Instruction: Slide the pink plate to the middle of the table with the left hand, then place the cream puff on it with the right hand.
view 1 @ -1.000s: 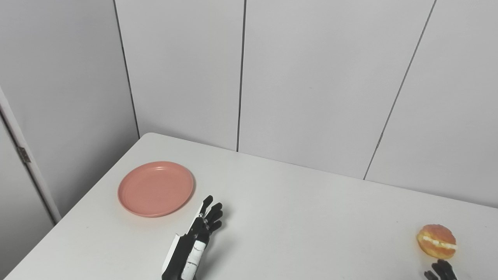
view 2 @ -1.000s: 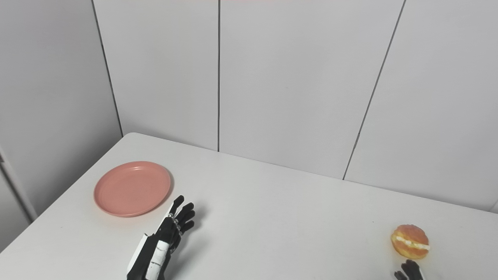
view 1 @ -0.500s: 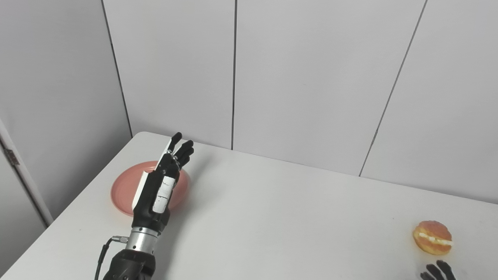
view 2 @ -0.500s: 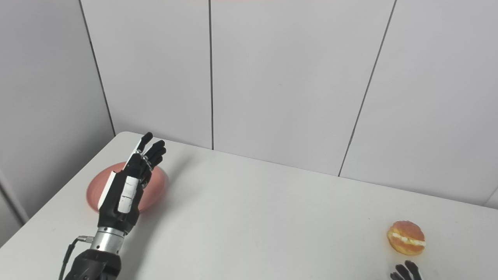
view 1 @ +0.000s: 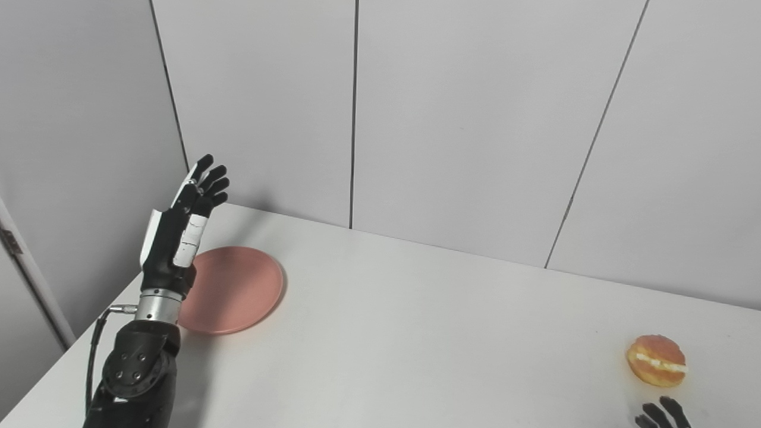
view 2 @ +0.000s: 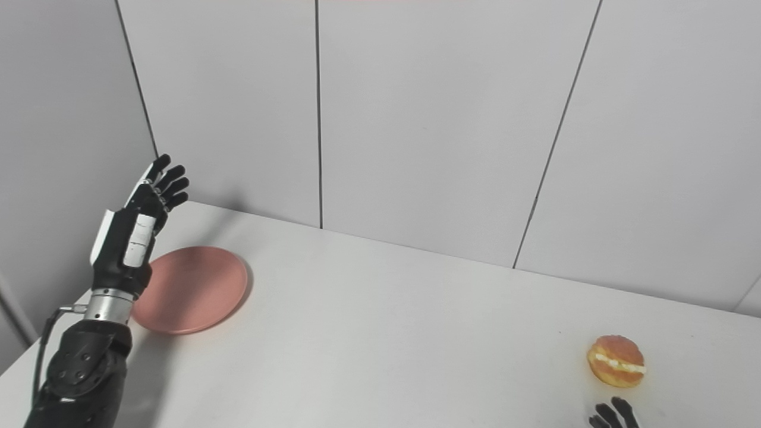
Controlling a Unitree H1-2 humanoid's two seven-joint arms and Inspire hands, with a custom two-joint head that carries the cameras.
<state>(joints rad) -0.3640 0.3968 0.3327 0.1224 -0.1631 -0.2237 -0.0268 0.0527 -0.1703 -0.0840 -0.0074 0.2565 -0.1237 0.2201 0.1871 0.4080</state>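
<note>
I had the left hand (view 1: 178, 229) raised above the desk (view 1: 416, 333), fingers straight and spread, holding nothing, just left of the pink plate (view 1: 235, 289) w/o touching it. Plate sat flat near the far left corner, well apart from the middle. Right hand (view 1: 663, 414) only showed fingertips at the bottom edge, so I couldn't tell its state; cream puff (view 1: 657, 360) lay just beyond it. Risk imo: hand coming down on the near rim would tip the plate or shove it twd the desk edge.
</note>
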